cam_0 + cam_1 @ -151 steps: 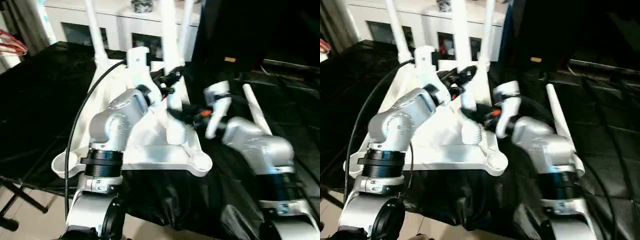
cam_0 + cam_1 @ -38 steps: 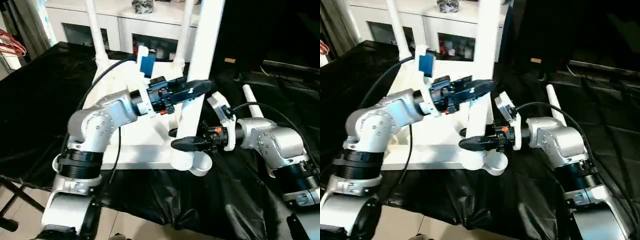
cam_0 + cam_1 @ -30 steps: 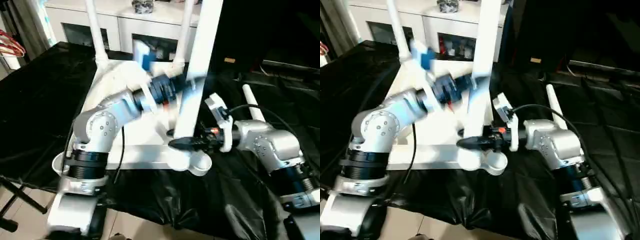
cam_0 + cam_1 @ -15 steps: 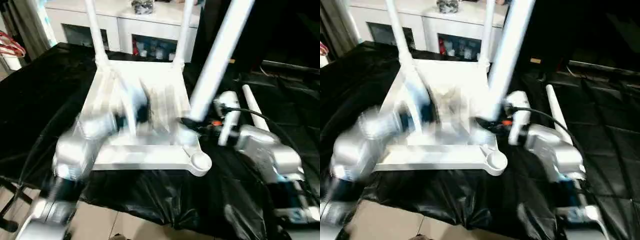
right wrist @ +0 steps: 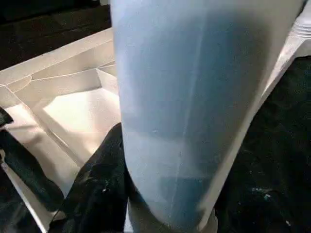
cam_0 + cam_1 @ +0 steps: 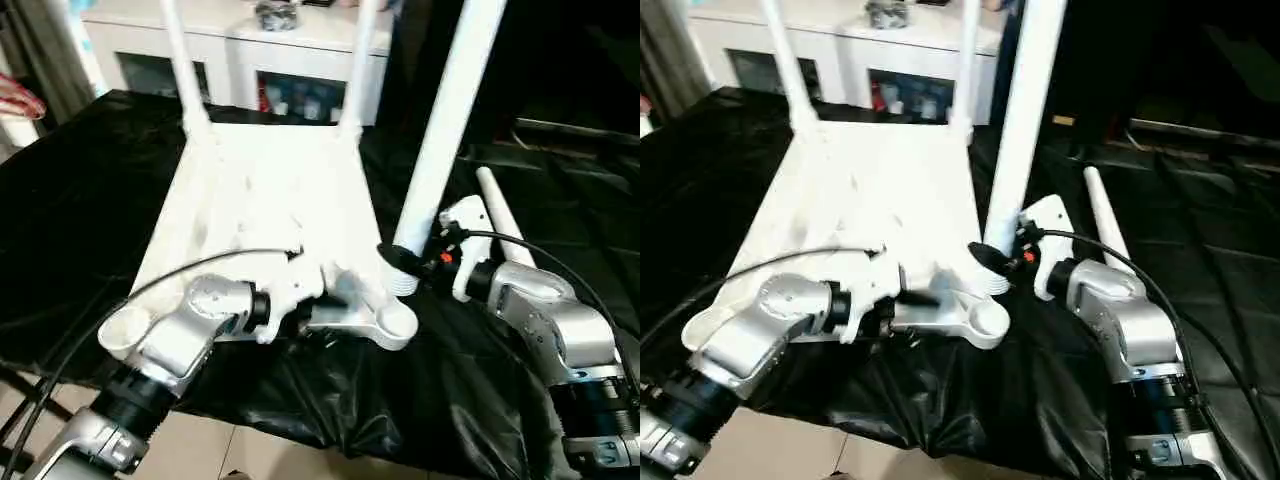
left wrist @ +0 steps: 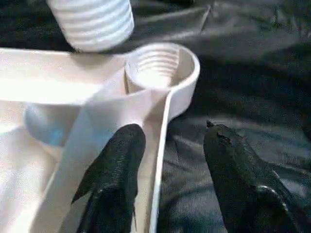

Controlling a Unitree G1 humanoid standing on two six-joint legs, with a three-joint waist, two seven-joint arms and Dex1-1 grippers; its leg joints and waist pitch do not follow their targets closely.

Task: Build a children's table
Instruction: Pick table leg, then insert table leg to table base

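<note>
Tabletop [image 6: 265, 205] lay upside down, ribbed underside up, at centre of the worktop [image 6: 90, 190], which was draped w/ black sheeting. Two legs [image 6: 180, 60] stood upright in the far corner sockets, at approx 11 and 1 o'clock of the tabletop. Near-right corner socket [image 6: 398, 323] at approx 5 o'clock was open, its inner thread showing in the left wrist view.

Right gripper [image 6: 400, 262] sat at approx 1 o'clock of that socket, fingers clamped on a third leg [image 6: 445, 120] low on its shaft. That leg rose steeply toward 12, tilted a bit toward 1 o'clock. Its threaded end [image 6: 404, 280] hung just above the socket's far-right side and wasn't seated (left wrist view showed a gap between thread and socket rim).

Left gripper [image 7: 170, 170] was down at the tabletop's near edge, approx 6 o'clock, fingers [image 7: 116, 165] apart and straddling the rim wall next to the open socket: one finger inside over the ribbing, the other outside over the black sheeting. Couldn't tell if either finger touched the rim.

Fourth leg [image 6: 505, 215] lay flat on the sheeting at approx 3 o'clock, well apart from the tabletop, behind the right forearm.

White cabinet [image 6: 240, 45] w/ glass doors stood beyond the worktop at 12 o'clock.
</note>
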